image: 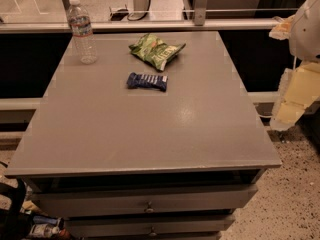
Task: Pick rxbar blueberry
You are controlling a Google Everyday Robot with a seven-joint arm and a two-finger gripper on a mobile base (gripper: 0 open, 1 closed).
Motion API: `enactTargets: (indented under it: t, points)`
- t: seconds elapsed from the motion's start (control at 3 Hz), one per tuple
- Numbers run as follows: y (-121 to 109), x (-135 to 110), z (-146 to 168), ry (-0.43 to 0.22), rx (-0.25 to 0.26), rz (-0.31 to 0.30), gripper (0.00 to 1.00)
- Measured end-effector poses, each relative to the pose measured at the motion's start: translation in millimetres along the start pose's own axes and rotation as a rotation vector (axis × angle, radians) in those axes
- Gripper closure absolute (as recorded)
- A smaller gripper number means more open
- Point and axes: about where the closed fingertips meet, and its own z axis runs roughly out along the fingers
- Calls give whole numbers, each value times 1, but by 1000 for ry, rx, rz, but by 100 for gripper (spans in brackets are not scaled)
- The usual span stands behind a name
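Observation:
The rxbar blueberry (147,81) is a small flat bar in a dark blue wrapper with white lettering. It lies flat on the grey table (150,134), a little behind the middle. My gripper (292,101) hangs at the right edge of the view, beyond the table's right side and far from the bar. It holds nothing that I can see.
A crinkled green chip bag (157,50) lies just behind the bar. A clear water bottle (82,31) stands upright at the far left corner. The table has drawers at the front. A railing runs behind it. Clutter sits on the floor at the lower left.

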Motion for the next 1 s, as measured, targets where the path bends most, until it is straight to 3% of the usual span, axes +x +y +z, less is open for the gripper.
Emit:
enactTargets:
  t: [0.33,1.0]
  points:
    - [0,0,0,0,0,0,0]
    - [-54,-62,74,-307,-62,7,0]
